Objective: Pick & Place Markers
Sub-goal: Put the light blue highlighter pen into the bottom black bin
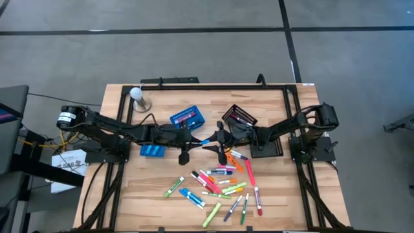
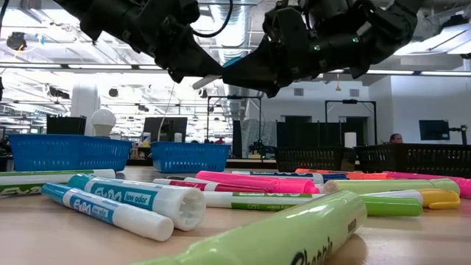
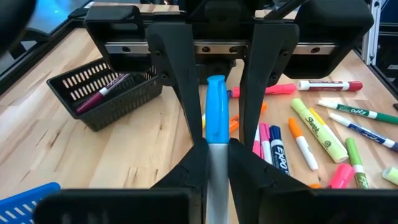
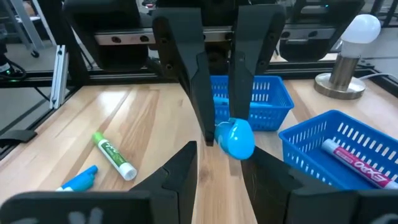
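A marker with a white barrel and a blue cap (image 3: 216,106) hangs in the air over the table's middle (image 1: 206,141), between my two grippers. My left gripper (image 3: 217,148) is shut on its barrel. My right gripper (image 4: 219,149) faces it from the table's right side and is open. Its fingers (image 3: 186,93) stand on either side of the blue cap without touching it. Many other markers (image 1: 223,184) in pink, green, orange, red and blue lie flat on the near half of the table. My left gripper pinches the marker's white barrel (image 3: 217,163) between its two fingers, coming level from the table's left. The marker lies along the fingers and sticks out forward, its blue cap (image 4: 235,138) pointing at my right gripper. It is lifted clear of the table, about level.
A blue basket (image 1: 186,118) holding markers and a smaller blue basket (image 1: 153,150) sit left of centre. Two black mesh baskets (image 1: 238,116) (image 1: 266,147) sit to the right, the farther one holding markers. A white bulb on a round base (image 1: 137,97) stands at the far left.
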Available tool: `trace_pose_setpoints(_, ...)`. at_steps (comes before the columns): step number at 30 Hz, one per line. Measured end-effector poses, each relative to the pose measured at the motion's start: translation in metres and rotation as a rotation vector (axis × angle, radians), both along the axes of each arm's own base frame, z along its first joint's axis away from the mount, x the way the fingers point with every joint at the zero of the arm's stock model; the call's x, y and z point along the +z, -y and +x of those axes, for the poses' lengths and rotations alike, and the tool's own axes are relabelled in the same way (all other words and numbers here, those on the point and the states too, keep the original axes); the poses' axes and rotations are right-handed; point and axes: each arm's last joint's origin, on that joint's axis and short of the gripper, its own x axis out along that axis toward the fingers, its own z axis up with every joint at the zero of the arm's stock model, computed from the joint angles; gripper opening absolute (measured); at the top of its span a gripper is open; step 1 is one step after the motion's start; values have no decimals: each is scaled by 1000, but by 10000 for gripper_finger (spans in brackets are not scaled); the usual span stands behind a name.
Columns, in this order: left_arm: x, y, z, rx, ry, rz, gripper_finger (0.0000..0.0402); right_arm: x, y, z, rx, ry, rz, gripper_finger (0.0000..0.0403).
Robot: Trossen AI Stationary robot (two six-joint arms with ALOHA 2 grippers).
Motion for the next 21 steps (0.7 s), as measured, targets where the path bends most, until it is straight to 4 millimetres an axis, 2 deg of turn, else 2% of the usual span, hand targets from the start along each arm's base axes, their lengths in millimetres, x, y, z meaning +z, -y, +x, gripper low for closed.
trace_pose_setpoints(13,0,3,-1,-8,-10,-1,43,2,-1,0,4,16,1,113)
trace_pose_setpoints(16,0,6,-1,-25,-12,-4,42,8,-2,-1,7,36,1,113)
trace_pose_setpoints(19,-4,7,-2,-30,-38,-1,42,23,-1,-3,7,89,4,113)
trace_pose_setpoints(21,-2,7,-1,-29,-22,-2,44,24,-1,-4,7,80,4,113)
